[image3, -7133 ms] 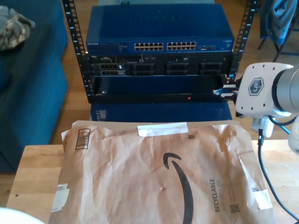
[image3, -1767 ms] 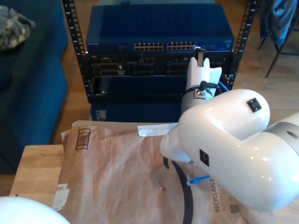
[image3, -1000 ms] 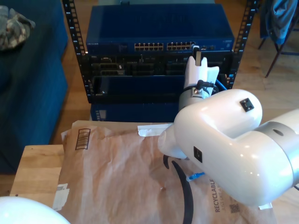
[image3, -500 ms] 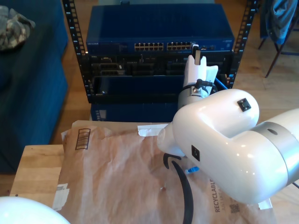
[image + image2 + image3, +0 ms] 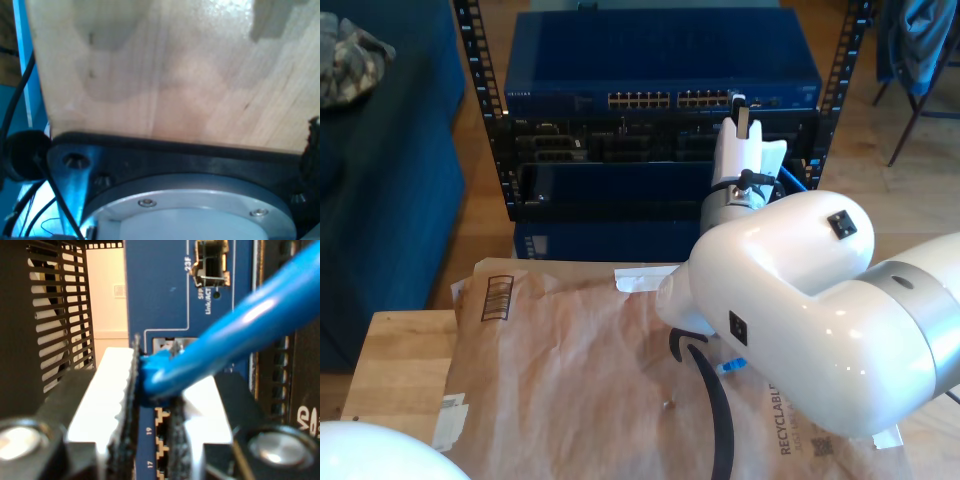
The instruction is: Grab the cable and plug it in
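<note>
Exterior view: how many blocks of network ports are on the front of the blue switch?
2. One port block is at the middle of the blue switch front; the second port block lies toward the exterior view's right, ending at my second gripper, which may hide ports.

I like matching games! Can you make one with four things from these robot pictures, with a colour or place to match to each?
Things:
1. cable
2. network switch
3. paper mailer
4. my second end effector

Matches:
A. brown, lying flat on the wooden table
B. dark blue box at the top of the rack
C. bright blue and thin
D. pinching the plug right in front of the ports

Pairs: 1-C, 2-B, 3-A, 4-D
</note>
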Controlling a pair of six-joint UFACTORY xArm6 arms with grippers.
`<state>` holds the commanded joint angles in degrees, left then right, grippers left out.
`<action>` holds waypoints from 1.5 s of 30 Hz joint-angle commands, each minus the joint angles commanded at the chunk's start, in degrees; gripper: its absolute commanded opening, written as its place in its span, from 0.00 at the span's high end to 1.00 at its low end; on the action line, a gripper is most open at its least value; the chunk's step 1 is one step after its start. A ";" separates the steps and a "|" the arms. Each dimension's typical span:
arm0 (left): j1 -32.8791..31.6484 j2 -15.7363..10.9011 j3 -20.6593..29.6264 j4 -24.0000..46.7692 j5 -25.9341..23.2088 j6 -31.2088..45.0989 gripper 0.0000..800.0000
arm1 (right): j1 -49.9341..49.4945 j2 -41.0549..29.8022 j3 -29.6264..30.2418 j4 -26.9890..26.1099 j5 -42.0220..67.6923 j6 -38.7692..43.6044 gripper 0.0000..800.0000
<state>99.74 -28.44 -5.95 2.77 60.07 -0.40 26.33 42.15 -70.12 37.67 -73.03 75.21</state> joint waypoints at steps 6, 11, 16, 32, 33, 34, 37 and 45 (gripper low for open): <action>0.00 0.00 0.00 0.00 0.00 0.00 0.00 | 0.00 0.00 -0.09 0.00 -0.44 0.00 1.00; 0.00 0.00 0.00 0.00 0.00 0.00 0.00 | -0.09 0.44 -0.35 0.00 -0.62 0.00 1.00; 0.00 0.00 0.00 0.00 0.00 0.00 0.00 | -0.26 1.32 -0.70 0.00 -0.62 0.00 1.00; 0.00 0.00 0.00 0.00 0.00 0.00 0.00 | -0.70 3.08 -4.31 -0.09 -0.18 -0.09 1.00; 0.00 0.00 0.00 0.00 0.00 0.00 0.00 | -0.70 3.08 -4.22 -0.18 -0.18 -0.09 1.00; 0.00 0.00 0.00 0.00 0.00 0.00 0.00 | -0.70 3.08 -4.13 -0.18 -0.18 -0.09 1.00; 0.00 0.00 0.00 0.00 0.00 0.00 0.00 | -0.70 3.08 -4.13 -0.18 -0.18 -0.09 1.00; 0.00 0.00 0.00 0.00 0.00 0.00 0.00 | -0.79 2.90 -3.78 -0.35 -0.18 0.09 0.62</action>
<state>99.74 -28.44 -5.95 2.77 60.07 -0.40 25.54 45.05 -73.90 37.32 -73.21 75.30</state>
